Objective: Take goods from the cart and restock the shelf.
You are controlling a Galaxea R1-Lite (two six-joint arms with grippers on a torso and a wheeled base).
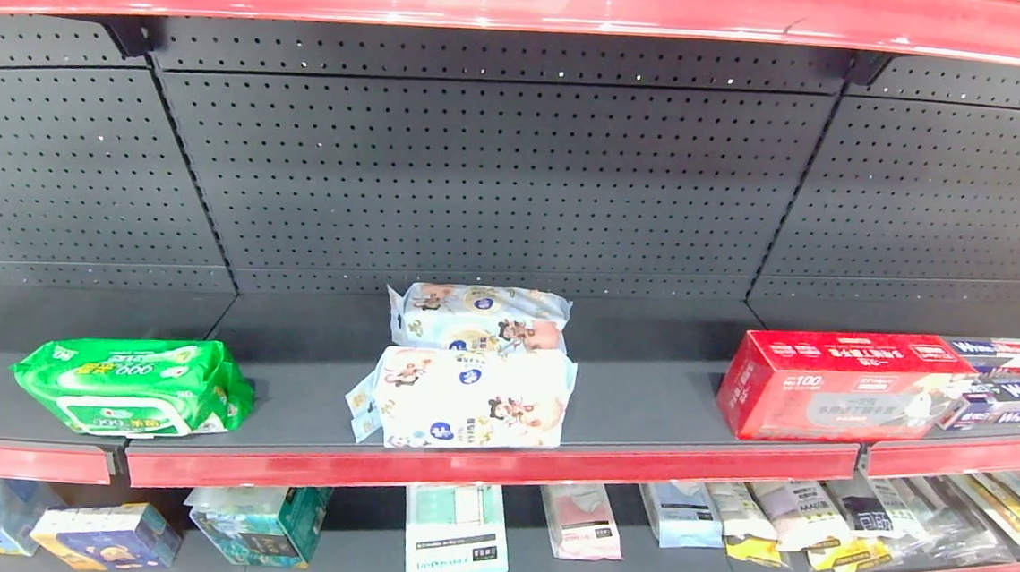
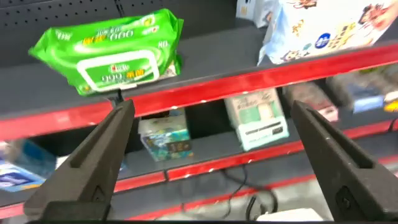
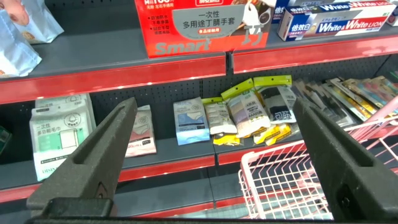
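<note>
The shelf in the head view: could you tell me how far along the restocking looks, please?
Done: a green pack, two white packs and a red box sit on the shelf. In hand: nothing; the left gripper and right gripper are open and empty. Left: wide bare stretches of shelf are unfilled, and the cart's contents can't be seen.
</note>
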